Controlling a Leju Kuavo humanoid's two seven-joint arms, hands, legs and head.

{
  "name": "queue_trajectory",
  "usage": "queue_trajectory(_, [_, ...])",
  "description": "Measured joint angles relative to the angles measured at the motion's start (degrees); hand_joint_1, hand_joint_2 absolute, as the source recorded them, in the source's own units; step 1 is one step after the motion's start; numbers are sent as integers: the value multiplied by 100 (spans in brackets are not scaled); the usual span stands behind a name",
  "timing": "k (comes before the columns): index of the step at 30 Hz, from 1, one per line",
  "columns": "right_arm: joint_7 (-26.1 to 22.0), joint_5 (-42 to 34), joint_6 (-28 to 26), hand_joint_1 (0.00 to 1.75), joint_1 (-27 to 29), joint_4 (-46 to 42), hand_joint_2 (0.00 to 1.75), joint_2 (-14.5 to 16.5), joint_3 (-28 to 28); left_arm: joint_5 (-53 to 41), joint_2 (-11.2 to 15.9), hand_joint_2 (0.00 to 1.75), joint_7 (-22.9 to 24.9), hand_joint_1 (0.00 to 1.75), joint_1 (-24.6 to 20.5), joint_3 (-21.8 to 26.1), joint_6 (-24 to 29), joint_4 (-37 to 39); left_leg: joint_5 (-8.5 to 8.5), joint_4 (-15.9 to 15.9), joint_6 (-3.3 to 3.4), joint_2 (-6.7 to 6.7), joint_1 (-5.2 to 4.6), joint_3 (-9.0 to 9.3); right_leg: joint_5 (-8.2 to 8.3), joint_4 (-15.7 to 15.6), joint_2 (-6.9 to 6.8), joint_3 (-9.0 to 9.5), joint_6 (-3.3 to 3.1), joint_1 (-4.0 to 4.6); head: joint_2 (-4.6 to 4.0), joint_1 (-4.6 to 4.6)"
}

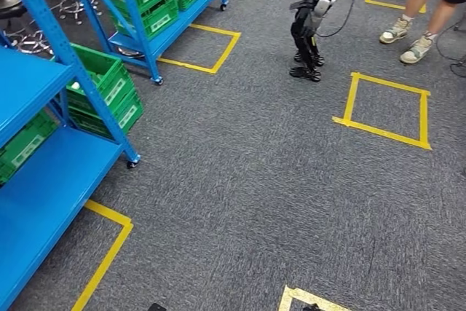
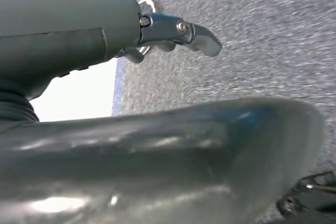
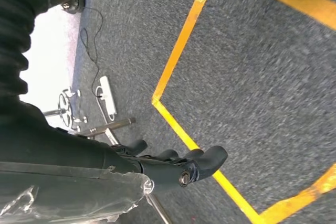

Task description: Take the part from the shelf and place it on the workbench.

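- Your left hand hangs over grey carpet, fingers apart, nothing in it.
- Your right hand is the same: fingers loosely apart, empty, above a yellow tape square.
- No part visible yet; I can't tell if any green bin by the blue shelf to your left holds it.
- Risks, as I judge them: clipping that shelf's caster while turning, or drifting toward the other robot and the person ahead.
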Motion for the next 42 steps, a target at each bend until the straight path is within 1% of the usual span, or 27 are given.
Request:
queue_trajectory(2, [0, -1, -7, 0, -15, 1, 175, -1, -2, -4, -5, 0, 11, 0, 16, 0, -1, 0, 31, -40, 55, -133, 41, 23, -185, 281, 270, -105, 68, -19, 0, 20])
queue_trajectory(4, [0, -3, -13, 0, 0, 1, 175, -3, -2, -6, -17, 0, 15, 0, 3, -1, -3, 0, 46, -46, 93, -272, 63, 25, -524, 988, 582, -446, 111, -41, 0, 54])
queue_trajectory(5, [0, -8, -13, 0, 12, 1, 175, -4, -2, -7, -22, 0, 15, 0, -2, -2, -7, 0, 49, -45, 101, -355, 65, 26, -651, 1345, 634, -630, 123, -48, 0, 65])
queue_trajectory(6, [1, -13, -13, 0, 23, 1, 175, -7, -2, -8, -26, 0, 15, 0, 0, -2, -10, 0, 50, -43, 103, -441, 68, 29, -684, 1560, 655, -757, 134, -53, 0, 73])
queue_trajectory(7, [2, -18, -13, 0, 31, 1, 175, -9, -3, -8, -26, 0, 15, 0, 6, -2, -14, 0, 51, -40, 98, -529, 73, 33, -602, 1565, 665, -790, 142, -60, 0, 78])
queue_trajectory(9, [4, -27, -12, 0, 35, 1, 175, -14, -4, 11, -26, 0, 15, 0, 11, -2, -13, 0, 52, -28, 66, -703, 95, 40, -198, 979, 751, -559, 164, -96, 0, 78])
queue_trajectory(10, [4, -34, -11, 0, 34, 1, 175, -17, -4, 33, -24, 0, 15, 0, 7, -1, -5, 0, 48, -9, 34, -783, 98, 33, -29, 586, 890, -388, 178, -128, 0, 85])
queue_trajectory(11, [2, -42, -10, 0, 33, 1, 175, -20, -4, 61, -21, 0, 15, 0, 0, 1, 6, 0, 46, 11, -3, -861, 102, 17, 77, 286, 1015, -245, 167, -155, 1, 87])
queue_trajectory(13, [-2, -54, -9, 0, 25, 1, 175, -24, -5, 98, -8, 0, 17, 0, 2, 4, 28, 1, 63, 27, -84, -987, 109, -33, 106, 52, 1148, -135, 103, -168, 0, 94])
queue_trajectory(15, [-2, -59, -9, 0, 16, 1, 175, -28, -8, 110, 12, 0, 28, 0, 26, 7, 36, 2, 87, 13, -148, -1043, 127, -66, 131, 39, 1029, -133, 7, -157, -1, 94])
queue_trajectory(17, [-1, -62, -8, 0, 13, 1, 175, -31, -13, 126, 29, 0, 36, 0, 31, 9, 36, 2, -61, 212, -199, -798, 114, -173, 154, 14, 895, -130, -71, -161, -1, 51])
queue_trajectory(19, [-2, -62, -8, 0, 29, 1, 175, -33, -25, 144, 33, 0, 36, 0, 17, 10, 26, 2, -419, 848, -237, -468, 99, -485, 154, 4, 733, -131, -121, -147, -1, 0])
queue_trajectory(21, [1, -64, -8, 0, 53, 1, 175, -39, -47, 148, 31, 0, 33, 0, 18, 11, 10, 2, -662, 1498, -253, -374, 104, -804, 143, 4, 549, -134, -141, -129, -1, -7])
queue_trajectory(22, [2, -65, -8, 0, 57, 1, 175, -42, -58, 143, 29, 0, 32, 0, 26, 11, 5, 2, -634, 1584, -249, -358, 104, -843, 136, 5, 464, -132, -145, -122, -1, -7])
queue_trajectory(24, [2, -65, -7, 0, 49, 1, 175, -44, -77, 123, 28, 0, 30, 0, 36, 11, 2, 2, -315, 1138, -218, -267, 94, -593, 120, 5, 318, -110, -136, -112, -1, -7])
queue_trajectory(25, [2, -65, -7, 0, 45, 1, 175, -44, -83, 113, 26, 0, 30, 0, 33, 11, 2, 2, -140, 765, -192, -107, 79, -380, 108, 5, 258, -92, -121, -100, -1, -9])
queue_trajectory(27, [2, -65, -6, 0, 45, 1, 175, -45, -89, 100, 18, 0, 28, 0, 7, 11, 2, 2, 14, 189, -133, 175, 35, -71, 71, 12, 139, -59, -68, -58, 0, -21])
queue_trajectory(28, [2, -66, -6, 0, 44, 1, 175, -46, -90, 96, 14, 0, 26, 0, -2, 11, 2, 2, 12, 81, -108, 231, 20, -24, 57, 5, 76, -42, -42, -37, 0, -24])
queue_trajectory(30, [2, -68, -6, 0, 31, 1, 175, -48, -94, 90, 11, 0, 23, 0, 7, 11, 2, 2, 12, 33, -52, 97, 28, -26, 38, -25, -33, 0, 17, -28, 1, -18])
queue_trajectory(32, [1, -70, -7, 0, 13, 1, 175, -49, -97, 78, 12, 0, 19, 0, 29, 11, 5, 2, 32, 5, 5, -43, 60, -11, -78, 110, 156, -31, 88, -44, 1, 1])
queue_trajectory(34, [-2, -78, -7, 0, 20, 1, 175, -50, -103, 51, 7, 0, -6, 0, 21, 9, 12, 2, 47, -8, 55, -184, 81, -5, -397, 691, 498, -288, 129, -55, 0, 34])
queue_trajectory(36, [1, -86, -7, 0, 48, 1, 175, -52, -119, 25, 0, 0, -32, 0, 9, 7, 22, 2, 51, -7, 79, -359, 81, -7, -676, 1423, 638, -656, 133, -57, -1, 54])
queue_trajectory(37, [4, -87, -7, 0, 59, 1, 175, -53, -128, 16, -1, 0, -37, 0, 14, 7, 27, 2, 52, -6, 80, -452, 81, -3, -672, 1579, 657, -757, 131, -57, -1, 59])
queue_trajectory(38, [8, -88, -7, 0, 64, 1, 175, -53, -136, 9, 1, 0, -38, 0, 21, 7, 31, 2, 54, -5, 77, -544, 82, 3, -551, 1508, 671, -753, 125, -61, -1, 61])
queue_trajectory(39, [10, -89, -7, 0, 65, 1, 175, -54, -141, 3, 1, 0, -38, 0, 27, 7, 32, 2, 56, -3, 68, -634, 86, 11, -344, 1222, 702, -644, 118, -69, -1, 62])
queue_trajectory(40, [11, -89, -7, 0, 63, 1, 175, -54, -143, -1, 1, 0, -39, 0, 29, 7, 33, 2, 59, -1, 51, -718, 91, 15, -129, 814, 810, -470, 116, -89, -1, 64])
queue_trajectory(42, [10, -89, -7, 0, 59, 2, 175, -55, -144, -7, 2, 0, -42, 0, 17, 7, 36, 2, 63, 17, -9, -868, 85, -1, 107, 167, 1046, -191, 98, -130, -1, 70])
